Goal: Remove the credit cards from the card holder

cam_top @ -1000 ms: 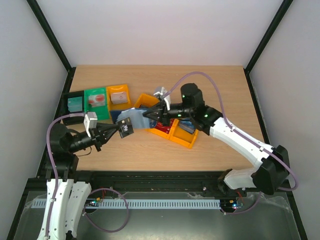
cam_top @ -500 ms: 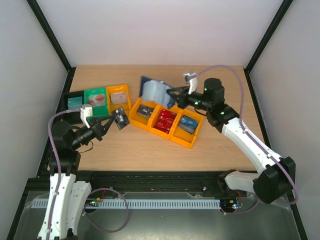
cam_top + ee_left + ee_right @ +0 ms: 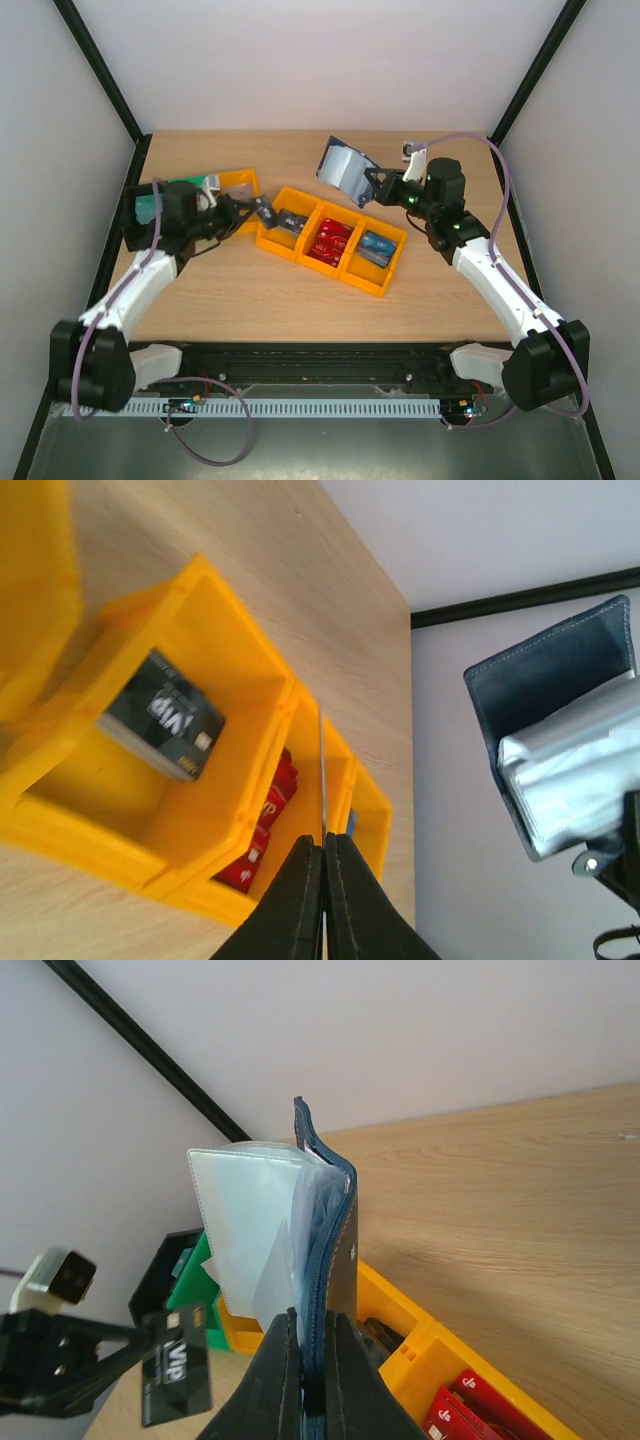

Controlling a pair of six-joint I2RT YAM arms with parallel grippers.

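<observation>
My left gripper (image 3: pixel 250 209) is shut on a dark grey credit card (image 3: pixel 266 210), held in the air just left of the orange tray (image 3: pixel 385 285). In the left wrist view the card (image 3: pixel 321 765) shows edge-on between the shut fingers (image 3: pixel 300 900). In the right wrist view its face (image 3: pixel 178 1365) reads VIP. My right gripper (image 3: pixel 380 186) is shut on the navy card holder (image 3: pixel 342 168), held open above the table's back. Its pale pockets (image 3: pixel 250 1230) hang out. The tray holds a dark card (image 3: pixel 165 715), red cards (image 3: pixel 333 238) and a blue card (image 3: pixel 375 247).
A black bin (image 3: pixel 143 207), a green bin (image 3: pixel 185 183) and a small orange bin (image 3: pixel 238 183) stand at the back left, partly behind my left arm. The tray lies across the table's middle. Black frame posts edge the table.
My left gripper has carried the dark card down and right, close to the tray's left end. My right gripper has moved the card holder back and to the right, away from the tray.
</observation>
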